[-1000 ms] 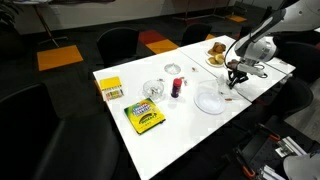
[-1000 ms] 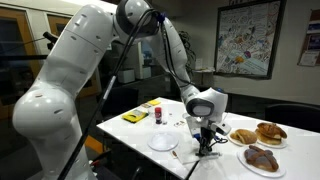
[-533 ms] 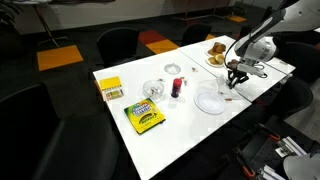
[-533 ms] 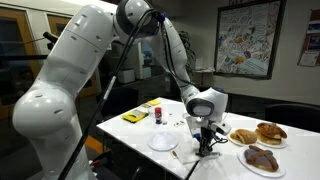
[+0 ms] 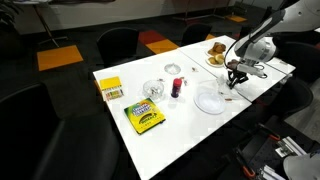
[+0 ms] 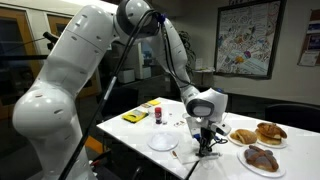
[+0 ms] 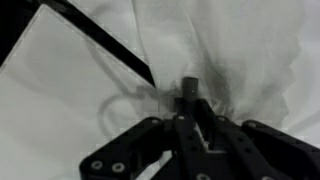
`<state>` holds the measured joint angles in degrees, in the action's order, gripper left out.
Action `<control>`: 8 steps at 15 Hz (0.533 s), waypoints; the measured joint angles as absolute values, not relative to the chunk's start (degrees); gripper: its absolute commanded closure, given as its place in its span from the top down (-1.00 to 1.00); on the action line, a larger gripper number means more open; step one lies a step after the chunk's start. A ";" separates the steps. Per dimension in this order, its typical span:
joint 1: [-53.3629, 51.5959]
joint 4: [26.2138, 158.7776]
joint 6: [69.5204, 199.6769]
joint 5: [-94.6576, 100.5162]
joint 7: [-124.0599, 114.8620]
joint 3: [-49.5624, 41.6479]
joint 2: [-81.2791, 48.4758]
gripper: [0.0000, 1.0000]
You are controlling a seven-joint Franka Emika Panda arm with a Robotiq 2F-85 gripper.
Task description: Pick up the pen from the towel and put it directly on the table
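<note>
My gripper (image 5: 236,77) is low over the right end of the white table (image 5: 175,140), also seen in the other exterior view (image 6: 207,143). In the wrist view its fingers (image 7: 186,104) are shut on a short dark stub, the pen (image 7: 188,87), seen end-on. The white towel (image 7: 235,45) is bunched into folds right under and around the fingertips. In an exterior view a small reddish thing on the table (image 5: 232,88) shows just below the gripper. A thin dark diagonal gap between the table tops runs up to the towel and under it.
A round clear plate (image 5: 210,100) lies beside the gripper. A red bottle (image 5: 177,87), a glass bowl (image 5: 153,90), a green-yellow crayon box (image 5: 145,117) and a yellow box (image 5: 110,89) stand mid-table. Plates of pastries (image 6: 262,133) sit close by. Dark chairs surround the table.
</note>
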<state>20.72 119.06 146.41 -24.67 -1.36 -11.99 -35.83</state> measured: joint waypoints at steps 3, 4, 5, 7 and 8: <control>20.72 118.95 146.41 -24.66 -1.47 -11.99 -35.94 -0.92; 20.72 118.92 146.41 -24.66 -1.50 -11.99 -35.96 -0.92; 20.72 118.90 146.41 -24.65 -1.51 -11.99 -35.97 -0.92; 20.69 118.88 146.43 -24.57 -1.55 -11.99 -35.97 -0.92; 20.62 118.87 146.54 -24.51 -1.57 -11.99 -35.95 -0.92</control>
